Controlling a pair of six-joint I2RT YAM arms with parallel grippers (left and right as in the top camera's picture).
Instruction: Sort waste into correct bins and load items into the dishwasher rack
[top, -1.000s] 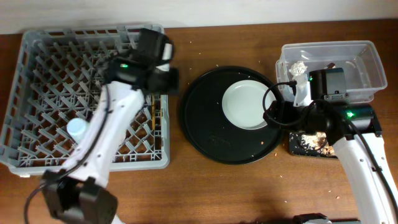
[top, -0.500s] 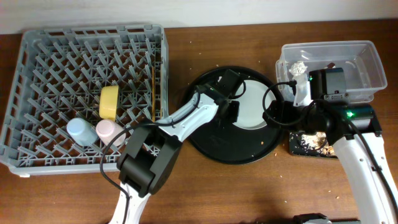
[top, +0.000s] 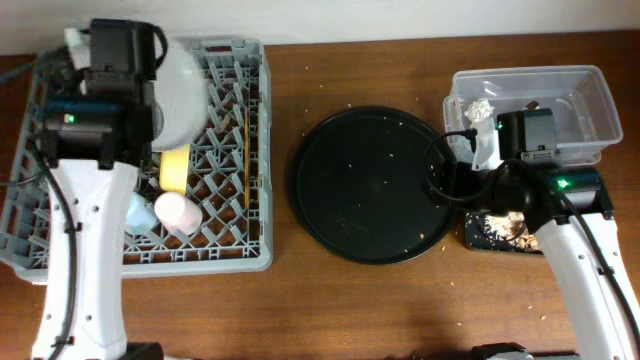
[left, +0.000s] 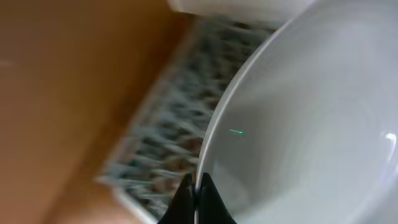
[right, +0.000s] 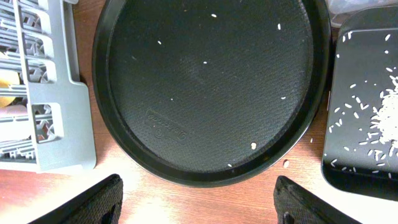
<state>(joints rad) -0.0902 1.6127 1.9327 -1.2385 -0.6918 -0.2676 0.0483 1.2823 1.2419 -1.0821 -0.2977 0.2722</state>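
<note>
1. Pale round plate (top: 185, 80), tilted, hangs upper left of the frame over the grey dishwasher rack (top: 225, 228), rim clamped in the left jaws.
2. Right jaws spread open above the round black tray (top: 365, 205).

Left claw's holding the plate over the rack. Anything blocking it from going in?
Nothing visible blocks it. The plate, pinched at its rim by the left claw, hangs over the dishwasher rack's far side; the yellow bowl lies beside it. Slots under the plate are hidden.

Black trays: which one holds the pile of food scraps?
The small rectangular tray, far right; the large round tray has only scattered crumbs.
</note>
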